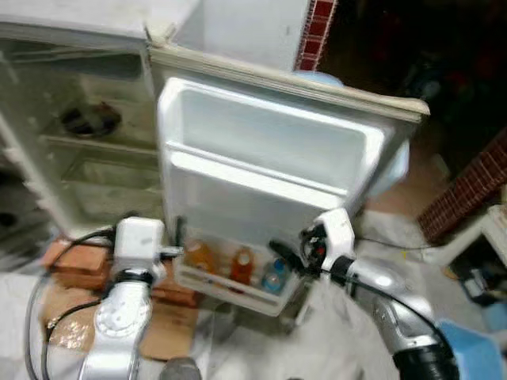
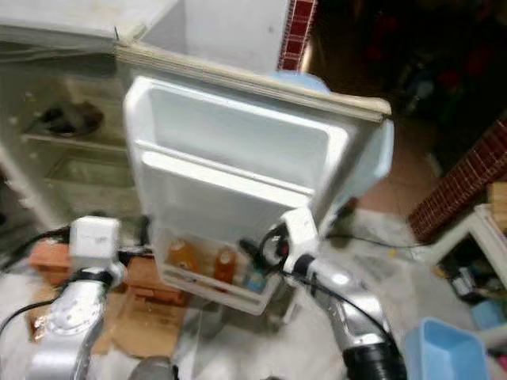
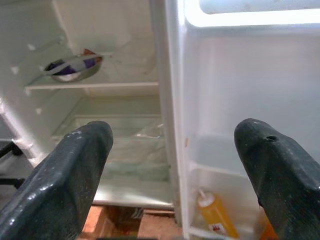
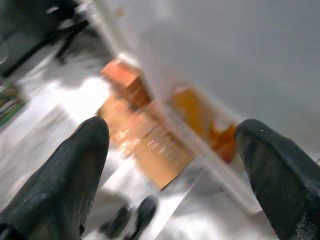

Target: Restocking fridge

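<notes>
We have the fridge (image 1: 95, 158) open, and its door (image 1: 269, 150) swung wide toward us already carries three bottles (image 1: 238, 267) standing in the bottom door rack (image 1: 238, 294), two orange and one blue, while a bowl (image 3: 72, 68) sits on an upper shelf inside. Our left gripper (image 3: 170, 175) and right gripper (image 4: 172, 170) hang just in front of that rack with fingers spread wide and nothing between them. We judge the restocking partly done: the upper door shelves and most inner shelves look bare, so more items could be fetched and the door then closed.
</notes>
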Controlling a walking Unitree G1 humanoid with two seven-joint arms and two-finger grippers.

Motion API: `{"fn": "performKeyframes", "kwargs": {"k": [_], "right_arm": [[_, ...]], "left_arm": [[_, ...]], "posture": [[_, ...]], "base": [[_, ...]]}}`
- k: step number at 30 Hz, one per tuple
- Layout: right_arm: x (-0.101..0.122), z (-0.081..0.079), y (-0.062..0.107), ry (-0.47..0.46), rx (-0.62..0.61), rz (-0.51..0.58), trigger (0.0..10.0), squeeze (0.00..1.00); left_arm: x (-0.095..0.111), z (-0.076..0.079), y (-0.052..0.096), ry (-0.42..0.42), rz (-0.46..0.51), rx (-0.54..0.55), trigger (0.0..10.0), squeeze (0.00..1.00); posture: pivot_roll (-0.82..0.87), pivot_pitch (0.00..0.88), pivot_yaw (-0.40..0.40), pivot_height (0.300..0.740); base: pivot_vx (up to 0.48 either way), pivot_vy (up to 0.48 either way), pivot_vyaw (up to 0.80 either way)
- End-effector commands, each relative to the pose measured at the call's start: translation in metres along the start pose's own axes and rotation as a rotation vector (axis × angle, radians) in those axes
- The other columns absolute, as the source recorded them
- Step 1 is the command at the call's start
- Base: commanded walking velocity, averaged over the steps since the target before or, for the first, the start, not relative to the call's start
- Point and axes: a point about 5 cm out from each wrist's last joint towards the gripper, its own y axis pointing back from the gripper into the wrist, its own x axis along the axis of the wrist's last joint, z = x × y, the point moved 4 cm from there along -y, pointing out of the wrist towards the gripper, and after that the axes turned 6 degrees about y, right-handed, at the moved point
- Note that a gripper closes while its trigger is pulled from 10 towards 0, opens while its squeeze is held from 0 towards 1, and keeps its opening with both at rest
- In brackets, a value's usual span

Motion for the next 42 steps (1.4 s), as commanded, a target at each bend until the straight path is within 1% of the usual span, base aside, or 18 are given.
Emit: {"fn": "performKeyframes", "kwargs": {"k": [1,2,4,5,6,7,8,9,11,12,17,27,28,30,35,37,39,42], "right_arm": [[0.009,-0.008,0.005,0.030,0.098,0.013,10.0,0.00],[0.000,-0.008,0.014,0.087,0.166,-0.039,10.0,0.00],[-0.008,-0.004,0.019,0.139,0.179,-0.087,10.0,0.00],[-0.016,0.006,0.022,0.214,0.144,-0.146,10.0,0.00],[-0.020,0.017,0.022,0.234,0.092,-0.187,10.0,0.00],[-0.020,0.017,0.022,0.234,0.092,-0.187,10.0,0.00],[-0.023,0.034,0.022,0.249,0.016,-0.231,10.0,0.00],[-0.022,0.045,0.021,0.254,-0.033,-0.246,10.0,0.00],[-0.016,0.056,0.020,0.253,-0.101,-0.243,10.0,0.00],[-0.003,0.068,0.017,0.264,-0.190,-0.189,10.0,0.00],[0.002,0.075,0.014,0.305,-0.242,-0.183,10.0,0.00],[-0.004,0.077,0.009,0.346,-0.228,-0.206,10.0,0.00],[-0.003,0.077,0.010,0.334,-0.230,-0.194,10.0,0.00],[0.004,0.086,0.012,0.319,-0.298,-0.144,10.0,0.00],[0.015,0.089,0.008,0.300,-0.368,-0.076,10.0,0.00],[0.032,0.090,0.002,0.319,-0.452,0.018,10.0,0.00],[0.036,0.091,0.001,0.328,-0.480,0.047,10.0,0.00],[0.049,0.093,-0.001,0.276,-0.540,0.125,10.0,0.00]], "left_arm": [[0.005,0.006,-0.001,0.012,0.015,-0.020,10.0,0.00],[0.005,0.008,-0.002,0.012,0.016,-0.023,10.0,0.00],[0.005,0.009,-0.002,0.012,0.015,-0.025,10.0,0.00],[0.005,0.009,-0.002,0.013,0.014,-0.025,10.0,0.00],[0.004,0.009,-0.003,0.019,0.010,-0.023,10.0,0.00],[0.004,0.009,-0.003,0.019,0.010,-0.023,10.0,0.00],[0.003,0.009,-0.003,0.024,0.003,-0.019,10.0,0.00],[0.003,0.008,-0.003,0.023,0.000,-0.017,10.0,0.00],[0.003,0.008,-0.003,0.021,-0.002,-0.014,10.0,0.00],[0.003,0.008,-0.003,0.021,-0.001,-0.010,10.0,0.00],[0.002,0.006,-0.002,0.014,-0.002,-0.005,10.0,0.00],[0.002,0.006,-0.005,0.005,-0.001,-0.014,10.0,0.00],[0.002,0.006,-0.005,0.005,-0.002,-0.015,10.0,0.00],[0.002,0.006,-0.005,-0.002,-0.004,-0.016,10.0,0.00],[0.000,0.006,-0.007,-0.011,-0.015,-0.011,10.0,0.00],[0.001,0.006,-0.009,-0.013,-0.015,-0.015,10.0,0.00],[0.000,0.006,-0.008,-0.013,-0.015,-0.015,10.0,0.00],[0.001,0.006,-0.010,-0.011,-0.012,-0.012,10.0,0.00]], "posture": [[0.10,0.000,-0.092,0.740],[0.09,0.000,-0.093,0.740],[0.09,0.000,-0.095,0.740],[0.09,0.000,-0.098,0.740],[0.09,0.000,-0.101,0.740],[0.09,0.000,-0.101,0.740],[0.09,0.000,-0.103,0.740],[0.10,0.000,-0.106,0.740],[0.10,0.000,-0.107,0.740],[0.10,0.000,-0.109,0.740],[0.11,0.000,-0.106,0.740],[0.10,0.000,-0.100,0.740],[0.10,0.000,-0.099,0.740],[0.10,0.000,-0.101,0.740],[0.10,0.000,-0.102,0.740],[0.10,0.000,-0.099,0.740],[0.10,0.000,-0.099,0.740],[0.10,0.000,-0.099,0.740]], "base": [[0.000,0.000,0.00],[0.000,0.000,0.00],[0.000,0.000,0.00],[0.000,0.000,0.00],[0.000,0.000,0.00],[0.000,0.000,0.00],[0.000,0.000,0.00],[0.000,0.000,0.00],[0.000,0.000,0.00],[-0.244,0.000,0.00],[-0.196,0.000,0.00],[0.000,-0.226,0.00],[0.000,-0.289,0.00],[0.000,-0.278,0.00],[0.000,-0.096,0.00],[0.000,0.000,0.00],[0.000,0.000,0.00],[0.000,-0.080,0.00]]}}
